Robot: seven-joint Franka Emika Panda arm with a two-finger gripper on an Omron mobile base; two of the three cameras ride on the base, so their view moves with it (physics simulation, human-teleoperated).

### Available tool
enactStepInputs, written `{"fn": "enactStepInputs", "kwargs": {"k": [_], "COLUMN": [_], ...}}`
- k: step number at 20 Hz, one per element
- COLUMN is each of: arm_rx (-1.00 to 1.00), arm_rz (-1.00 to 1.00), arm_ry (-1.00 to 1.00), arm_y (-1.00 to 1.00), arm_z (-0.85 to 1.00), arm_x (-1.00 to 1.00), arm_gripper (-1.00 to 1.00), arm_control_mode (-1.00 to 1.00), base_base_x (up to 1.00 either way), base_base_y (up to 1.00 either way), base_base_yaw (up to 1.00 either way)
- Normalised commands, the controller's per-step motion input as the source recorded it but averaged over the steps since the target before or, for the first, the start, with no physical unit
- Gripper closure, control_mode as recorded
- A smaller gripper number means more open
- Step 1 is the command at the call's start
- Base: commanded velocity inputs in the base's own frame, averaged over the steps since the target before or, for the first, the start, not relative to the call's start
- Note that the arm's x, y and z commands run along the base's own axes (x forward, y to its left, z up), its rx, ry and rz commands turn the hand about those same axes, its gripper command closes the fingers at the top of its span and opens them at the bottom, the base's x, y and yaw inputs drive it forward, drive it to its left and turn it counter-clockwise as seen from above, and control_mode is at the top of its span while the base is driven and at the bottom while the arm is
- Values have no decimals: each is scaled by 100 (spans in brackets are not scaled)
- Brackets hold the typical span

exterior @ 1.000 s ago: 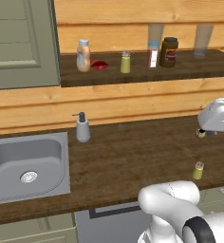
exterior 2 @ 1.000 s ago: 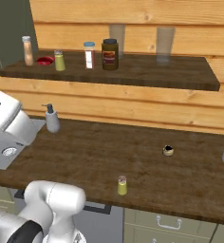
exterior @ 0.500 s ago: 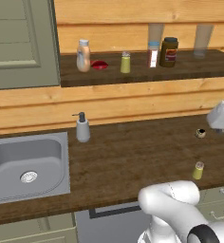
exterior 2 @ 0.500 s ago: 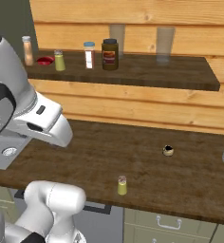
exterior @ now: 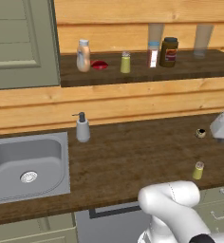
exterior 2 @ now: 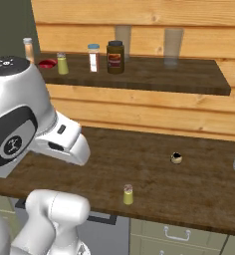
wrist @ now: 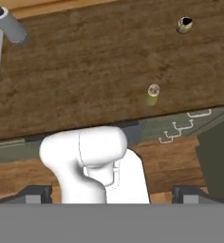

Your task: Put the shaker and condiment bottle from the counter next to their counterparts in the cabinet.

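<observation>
**A:** Hand view first: what have you got below you?

**B:** My gripper [wrist: 112, 197] hangs high over the front edge of the counter [wrist: 85, 71], jaws spread as wide as they go and holding nothing. The shaker [wrist: 153, 95] stands upright near that front edge, below me and well apart from my fingertips [wrist: 38, 193], up and to the right in this view. A small dark-mouthed item [wrist: 184, 25] sits further back on the counter.

**A:** And the condiment bottle?

**B:** In the left base view the peach-tan condiment bottle [exterior: 83, 55] appears to stand on the cabinet [exterior: 142, 71] shelf beside the red item [exterior: 99, 64], with the other shaker [exterior: 126, 62] just right of that. So I judge the shaker on the counter is the step in hand.

**A:** How do you do it well?

**B:** I'd centre the jaws over the cap, then come straight down so the fingers pass either side of the body. It's small and light, and a glancing touch could tip it or nudge it off the nearby edge. I'd close on the middle of the body, not the cap, and lift straight before swinging up to the shelf.

**A:** Anything in the way?

**B:** The pump dispenser [exterior: 82, 127] by the sink [exterior: 28, 163] is well to the left, so the approach looks free.
</observation>
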Motion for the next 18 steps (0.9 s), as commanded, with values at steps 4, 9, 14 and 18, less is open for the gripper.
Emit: {"fn": "enactStepInputs", "kwargs": {"k": [4,9,14,18], "arm_rx": [-5,-4,-2,-1], "arm_rz": [0,0,0,0], "arm_ry": [7,6,1,0], "arm_y": [-19,-9,-9,-18], "arm_z": [-100,-58,-7,0], "arm_x": [-57,-36,45,94], "arm_gripper": [-100,-100,-100,-100], "arm_control_mode": [-100,-100,-100,-100], "base_base_x": [0,0,0,0], "base_base_y": [0,0,0,0], "base_base_yaw": [0,0,0,0]}}
